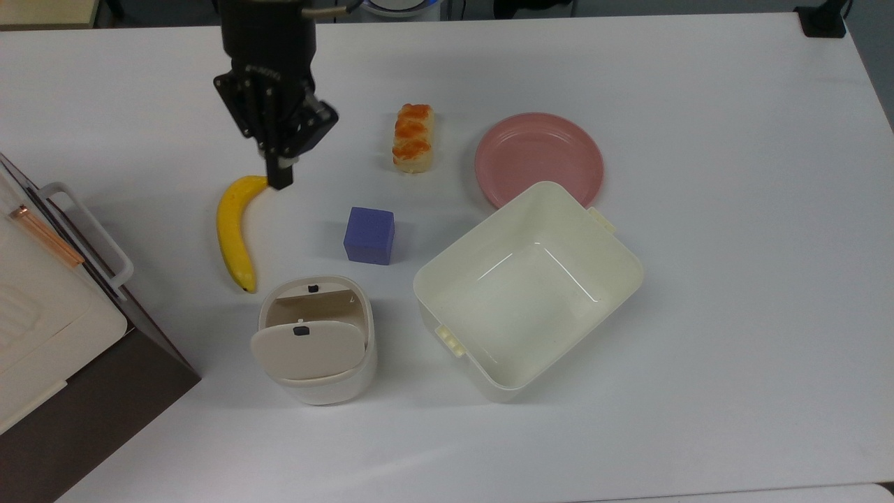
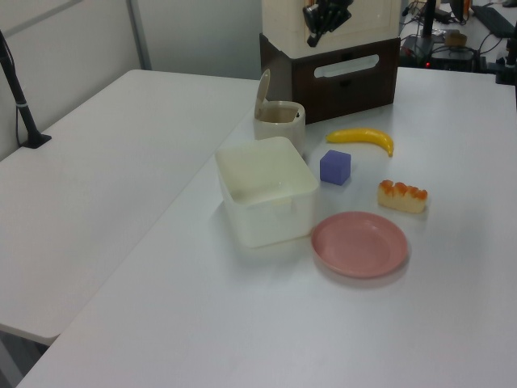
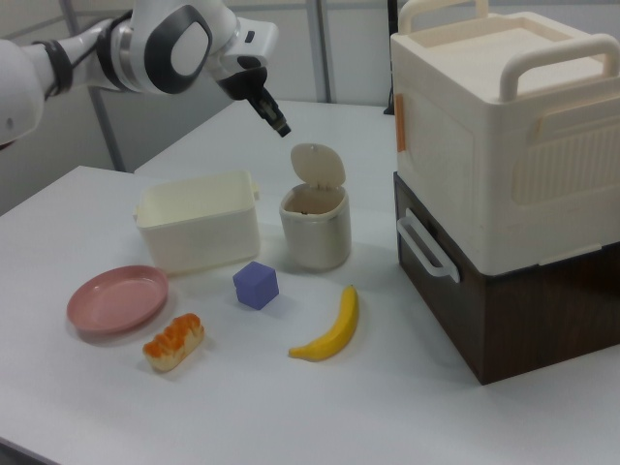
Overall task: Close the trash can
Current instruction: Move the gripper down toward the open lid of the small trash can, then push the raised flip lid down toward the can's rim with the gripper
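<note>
The trash can [image 1: 328,384] is a small cream-white bin near the top view's lower left. Its beige lid [image 1: 307,349] stands up on its hinge, leaving the mouth open. The trash can [image 3: 315,232] and its raised lid [image 3: 317,165] face me in the right view, and the trash can [image 2: 279,123] stands before the brown cabinet in the left view. My gripper [image 1: 280,180] is shut with nothing in it, over the banana's stem end in the top view. In the right view the gripper [image 3: 282,128] hangs in the air just up and left of the lid's top edge. The gripper [image 2: 312,37] is high in the left view.
A banana [image 1: 234,230], a purple cube [image 1: 369,235], a bread piece [image 1: 413,137] and a pink plate [image 1: 539,159] lie on the white table. A large lidless cream tub [image 1: 614,279] stands right of the trash can. A cream box on a brown cabinet [image 3: 504,194] stands close by.
</note>
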